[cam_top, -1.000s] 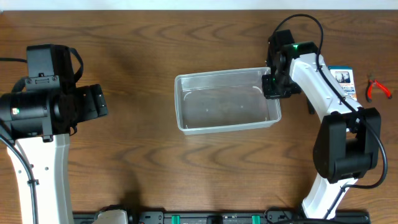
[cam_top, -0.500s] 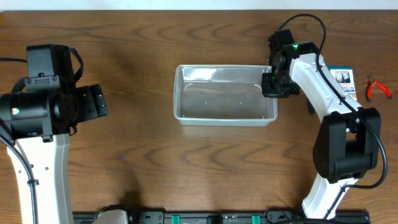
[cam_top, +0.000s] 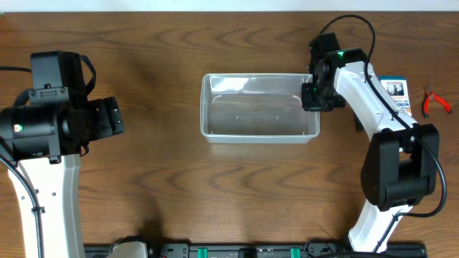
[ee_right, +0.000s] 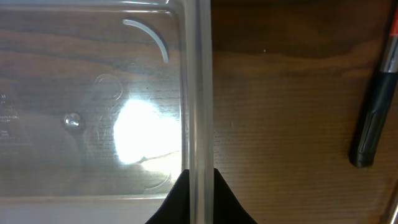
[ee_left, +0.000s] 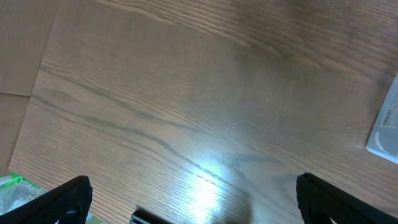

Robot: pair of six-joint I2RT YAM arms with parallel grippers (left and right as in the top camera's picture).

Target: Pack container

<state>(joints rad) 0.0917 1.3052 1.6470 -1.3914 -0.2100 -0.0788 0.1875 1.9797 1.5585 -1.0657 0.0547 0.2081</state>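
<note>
The clear plastic container point(cam_top: 215, 107) sits empty in the middle of the table, its long sides level across the view. My right gripper point(cam_top: 313, 97) is shut on the container's right rim point(ee_right: 199, 93), one finger inside and one outside the wall. My left gripper point(ee_left: 193, 202) is open and empty over bare wood at the far left; a corner of the container point(ee_left: 388, 127) shows at the right edge of the left wrist view.
A blue-and-white box point(cam_top: 396, 94) and red-handled pliers point(cam_top: 434, 102) lie at the far right. A black marker-like tool point(ee_right: 373, 118) lies on the wood right of the container. A green-and-clear packet point(ee_left: 15, 190) shows near my left fingers.
The right gripper has turned the container from tilted to square with the table and shifted it slightly up. In the last half second it has stayed still. The left arm has not moved.
</note>
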